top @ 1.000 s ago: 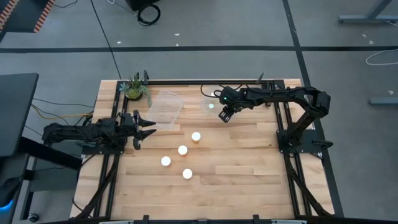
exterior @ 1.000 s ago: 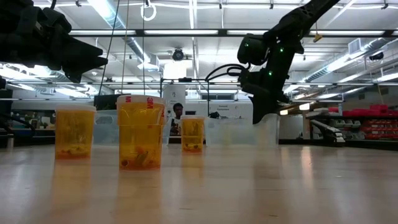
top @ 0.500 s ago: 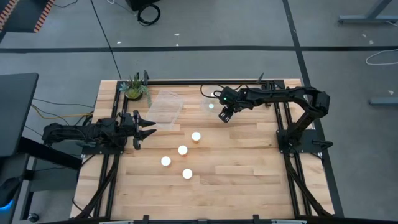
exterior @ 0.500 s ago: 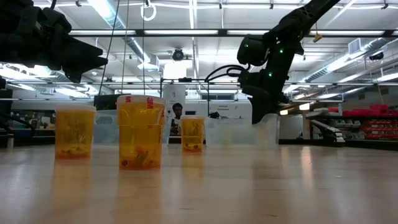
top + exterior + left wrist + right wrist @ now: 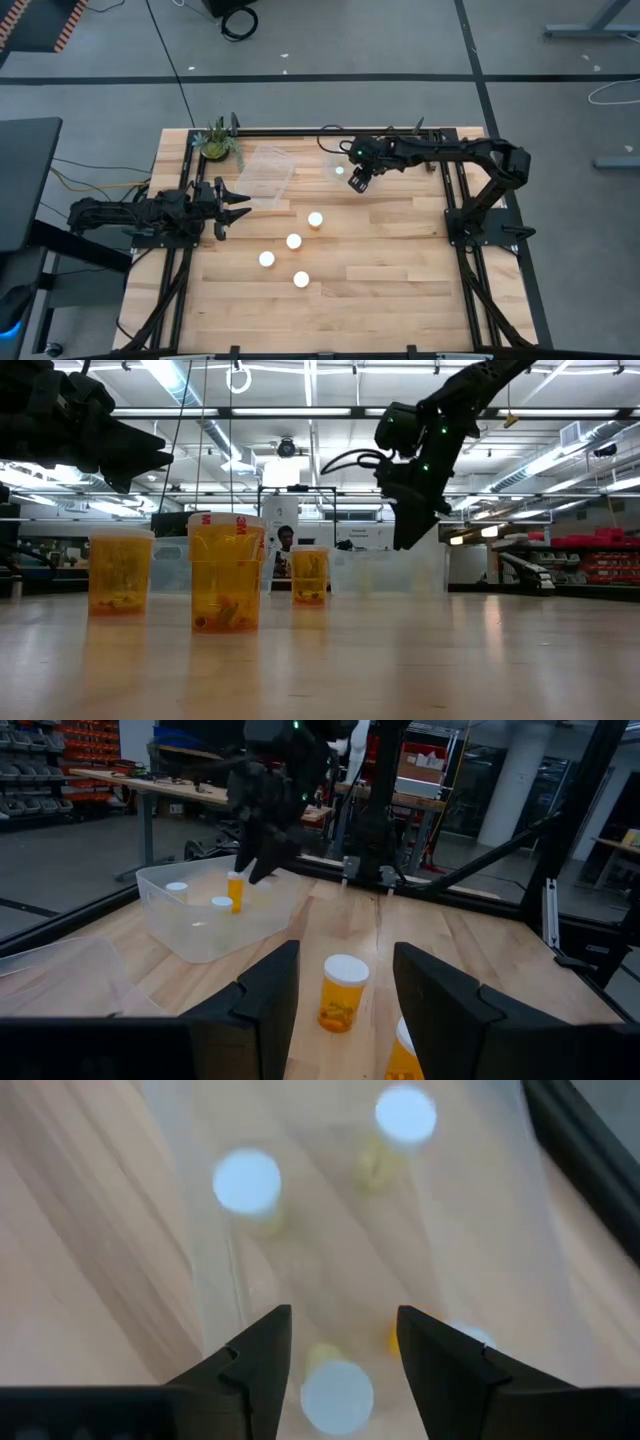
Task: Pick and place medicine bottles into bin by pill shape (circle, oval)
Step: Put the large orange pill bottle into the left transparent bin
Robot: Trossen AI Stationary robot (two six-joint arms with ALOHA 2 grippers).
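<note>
Right now my right tool (image 5: 356,182) hangs over the far clear bin (image 5: 205,915) at the back of the surface (image 5: 400,270), fingers spread apart with nothing gripped between them; from my right wrist view I look straight down into that bin at white caps, and one bottle (image 5: 335,1392) sits directly under the gap. My left tool (image 5: 232,205) waits at the left edge of the surface, also parted and empty, near the other clear bin (image 5: 262,175). Four medicine bottles (image 5: 293,241) stand loose in the middle of the surface, close to one another, and the left wrist view shows the nearest one (image 5: 342,992) just ahead of my fingers. My worry is the crowding: if I come down on one of the four with the fingers wide, an outer finger could clip its neighbour and tip it, and a toppled cylinder would roll. Equally, lifting my right tool out carelessly could catch the thin bin wall and drag the bin. I also cannot read pill shape from up here, so a wrong-bin drop is a real risk.
</note>
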